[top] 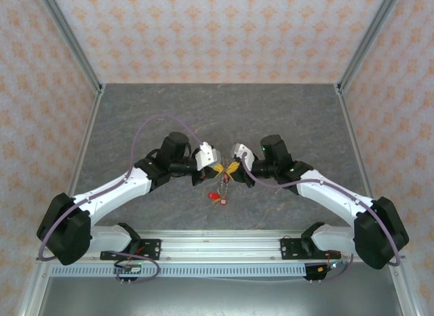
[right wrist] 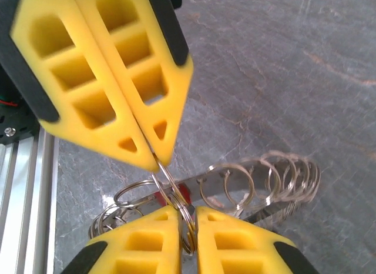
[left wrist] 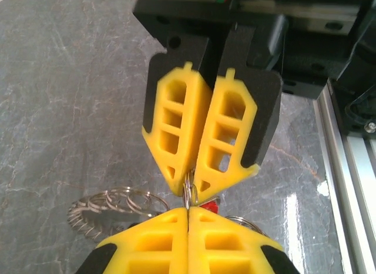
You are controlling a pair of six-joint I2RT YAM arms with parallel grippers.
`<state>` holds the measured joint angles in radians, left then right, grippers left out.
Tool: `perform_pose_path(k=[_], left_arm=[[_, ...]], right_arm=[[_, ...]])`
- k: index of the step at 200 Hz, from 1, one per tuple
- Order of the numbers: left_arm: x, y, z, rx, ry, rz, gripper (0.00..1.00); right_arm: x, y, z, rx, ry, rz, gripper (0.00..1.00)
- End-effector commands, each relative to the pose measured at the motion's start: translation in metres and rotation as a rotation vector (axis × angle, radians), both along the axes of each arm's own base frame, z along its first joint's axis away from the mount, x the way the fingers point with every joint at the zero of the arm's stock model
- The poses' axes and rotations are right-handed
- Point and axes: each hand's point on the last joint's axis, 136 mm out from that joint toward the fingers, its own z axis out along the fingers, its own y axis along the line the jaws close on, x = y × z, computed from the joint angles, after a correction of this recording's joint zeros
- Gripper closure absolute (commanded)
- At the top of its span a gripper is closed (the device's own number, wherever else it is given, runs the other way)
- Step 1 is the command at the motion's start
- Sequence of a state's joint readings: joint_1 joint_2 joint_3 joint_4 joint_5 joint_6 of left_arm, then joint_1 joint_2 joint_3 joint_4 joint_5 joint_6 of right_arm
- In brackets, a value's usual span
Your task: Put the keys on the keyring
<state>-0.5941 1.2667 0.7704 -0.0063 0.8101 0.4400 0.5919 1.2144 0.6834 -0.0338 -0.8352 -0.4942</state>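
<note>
Hanging between both claw tips over the middle of the table, the keyring shows as one short wire stretch, the rest cut off by yellow fingers. Left claw is pressed together on that wire. Right claw sits slightly apart with wire in the gap; can't tell if it grips. Keys dangle below, blurry, uncountable; three red tags seen from the top. Several small rings overlap, count unclear. Open grey surface on every side; near-edge rail well apart.
</note>
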Motion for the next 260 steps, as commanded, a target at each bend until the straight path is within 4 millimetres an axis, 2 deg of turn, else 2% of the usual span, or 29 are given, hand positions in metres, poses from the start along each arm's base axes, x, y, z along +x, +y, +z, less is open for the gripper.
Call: perform_pose_path(k=[1, 27, 44, 58, 108, 120, 147, 211, 260], left_arm=[[0.001, -0.009, 0.047, -0.171, -0.077, -0.028, 1.00], [0.002, -0.011, 0.040, -0.181, -0.057, -0.023, 1.00], [0.002, -0.011, 0.032, -0.161, -0.039, -0.026, 1.00], [0.001, -0.010, 0.024, -0.138, -0.031, -0.026, 1.00], [0.000, 0.000, 0.009, -0.062, -0.022, 0.005, 1.00], [-0.001, 0.003, 0.006, -0.034, -0.026, 0.012, 0.89], [-0.003, 0.010, 0.005, 0.010, -0.041, 0.020, 0.78], [-0.014, 0.012, -0.001, 0.103, -0.042, 0.003, 0.71], [-0.012, 0.011, -0.004, 0.135, -0.068, 0.035, 0.64]], right_arm=[[0.003, -0.001, -0.010, 0.035, 0.051, -0.038, 0.87], [0.003, 0.000, -0.005, 0.088, 0.053, -0.057, 0.87], [0.007, -0.001, 0.003, 0.102, 0.035, -0.086, 0.91], [0.006, 0.000, 0.007, 0.113, 0.028, -0.072, 1.00], [0.009, 0.003, 0.008, 0.104, 0.030, -0.069, 1.00], [0.009, 0.003, 0.012, 0.110, 0.024, -0.063, 1.00], [0.010, 0.004, 0.015, 0.113, 0.015, -0.059, 1.00], [0.008, 0.006, 0.021, 0.135, 0.014, -0.049, 1.00], [0.005, 0.008, 0.029, 0.157, 0.014, -0.029, 1.00]])
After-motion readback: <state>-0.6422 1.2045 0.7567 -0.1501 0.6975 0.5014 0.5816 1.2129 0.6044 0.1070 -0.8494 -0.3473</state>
